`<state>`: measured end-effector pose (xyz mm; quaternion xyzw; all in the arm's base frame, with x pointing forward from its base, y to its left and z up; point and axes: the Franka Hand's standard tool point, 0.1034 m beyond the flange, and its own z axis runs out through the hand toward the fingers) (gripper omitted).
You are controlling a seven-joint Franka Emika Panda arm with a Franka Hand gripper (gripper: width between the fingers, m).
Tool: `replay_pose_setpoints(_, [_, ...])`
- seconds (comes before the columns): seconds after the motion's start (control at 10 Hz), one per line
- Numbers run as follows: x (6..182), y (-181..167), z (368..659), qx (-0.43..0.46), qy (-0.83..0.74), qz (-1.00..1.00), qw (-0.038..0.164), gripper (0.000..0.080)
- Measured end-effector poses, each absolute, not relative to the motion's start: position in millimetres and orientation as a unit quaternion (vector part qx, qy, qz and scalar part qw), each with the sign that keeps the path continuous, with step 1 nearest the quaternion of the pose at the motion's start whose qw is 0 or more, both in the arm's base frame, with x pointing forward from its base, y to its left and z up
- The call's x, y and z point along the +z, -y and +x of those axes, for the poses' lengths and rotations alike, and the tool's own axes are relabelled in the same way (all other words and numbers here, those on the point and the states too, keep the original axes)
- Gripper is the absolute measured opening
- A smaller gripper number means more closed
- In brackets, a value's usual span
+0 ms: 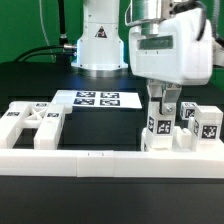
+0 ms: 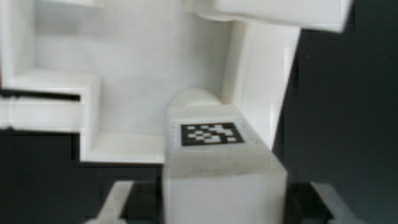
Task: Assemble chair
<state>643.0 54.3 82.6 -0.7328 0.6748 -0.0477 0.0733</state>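
My gripper hangs over the right end of the table, its fingers on either side of the top of an upright white chair leg with a square tag. In the wrist view the leg stands between the fingers, and the gripper is closed on it. Two more tagged chair pieces stand just to the exterior view's right. A notched white chair frame lies at the left.
The marker board lies in the middle of the black table, in front of the arm's base. The long low white border rail runs along the front edge, right by the leg.
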Motion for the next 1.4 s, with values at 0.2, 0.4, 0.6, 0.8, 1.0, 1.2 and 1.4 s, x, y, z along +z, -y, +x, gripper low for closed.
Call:
replay_pose_setpoints(0.2, [82.4,-54.6,643.2,-0.047,-0.675,-0.733,0.074,0.0393])
replay_pose_setpoints(0.4, [81.3,-55.4,642.7,-0.047,-0.636,-0.767,0.068,0.0558])
replay_pose_setpoints(0.6, [81.1,-55.0,644.5,-0.055,-0.549,-0.832,0.063,0.0643])
replay_pose_setpoints(0.8, [80.8,-54.8,644.4,-0.060,-0.486,-0.870,0.059,0.0648])
replay_pose_setpoints(1.0, [80.6,-49.7,644.5,-0.065,-0.387,-0.919,0.050,0.0649])
replay_pose_setpoints(1.2, [78.6,-46.4,644.9,-0.070,-0.282,-0.956,0.041,0.0649])
replay_pose_setpoints(1.4, [77.8,-47.1,646.5,-0.074,-0.206,-0.975,0.032,0.0649])
